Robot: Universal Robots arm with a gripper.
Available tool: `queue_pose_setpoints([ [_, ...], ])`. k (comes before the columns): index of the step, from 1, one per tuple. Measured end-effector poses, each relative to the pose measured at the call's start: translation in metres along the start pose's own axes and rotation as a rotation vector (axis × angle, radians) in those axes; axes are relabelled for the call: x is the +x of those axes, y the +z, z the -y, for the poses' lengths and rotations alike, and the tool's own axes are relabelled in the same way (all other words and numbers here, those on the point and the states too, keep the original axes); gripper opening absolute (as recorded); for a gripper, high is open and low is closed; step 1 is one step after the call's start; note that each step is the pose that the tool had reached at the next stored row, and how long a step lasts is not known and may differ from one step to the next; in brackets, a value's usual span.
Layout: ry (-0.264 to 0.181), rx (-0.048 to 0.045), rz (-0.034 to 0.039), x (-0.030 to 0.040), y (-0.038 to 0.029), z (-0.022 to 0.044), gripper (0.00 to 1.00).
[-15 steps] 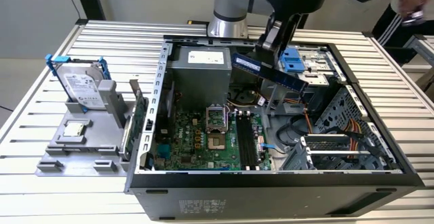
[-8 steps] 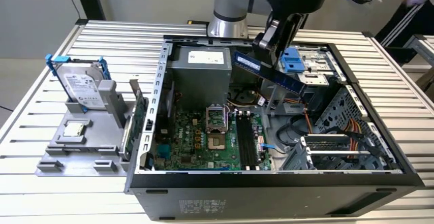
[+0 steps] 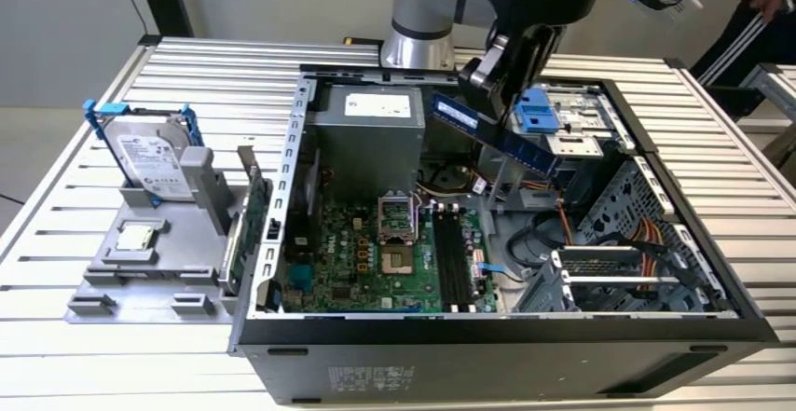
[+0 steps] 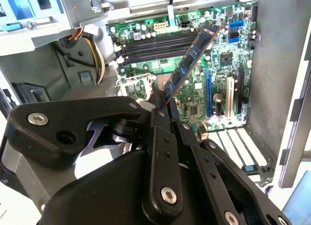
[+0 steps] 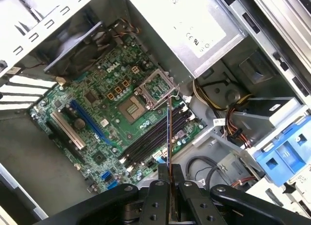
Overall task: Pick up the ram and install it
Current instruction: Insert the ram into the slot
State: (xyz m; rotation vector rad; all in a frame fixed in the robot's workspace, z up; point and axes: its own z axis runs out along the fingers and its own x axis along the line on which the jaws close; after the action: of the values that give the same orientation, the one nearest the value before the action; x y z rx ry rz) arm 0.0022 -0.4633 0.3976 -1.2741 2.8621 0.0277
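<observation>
One slatted metal table (image 3: 125,360), open case (image 3: 498,360), ram (image 3: 498,136) in gripper (image 5: 168,179)

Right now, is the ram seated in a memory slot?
No: in the exterior view the ram sits tilted in the gripper, raised over the open case and apart from the memory slots.

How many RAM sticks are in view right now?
1. The ram is clamped in the claw, tilted above the open computer case, over the motherboard. The memory slots look empty; others may be hidden.
</observation>
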Motion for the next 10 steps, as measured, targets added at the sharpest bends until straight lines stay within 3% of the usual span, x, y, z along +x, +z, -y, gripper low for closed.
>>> queue_pose_setpoints([
  [10, 0.08, 0.0012, 0.001, 0.0, 0.0, 0.0, 0.0],
])
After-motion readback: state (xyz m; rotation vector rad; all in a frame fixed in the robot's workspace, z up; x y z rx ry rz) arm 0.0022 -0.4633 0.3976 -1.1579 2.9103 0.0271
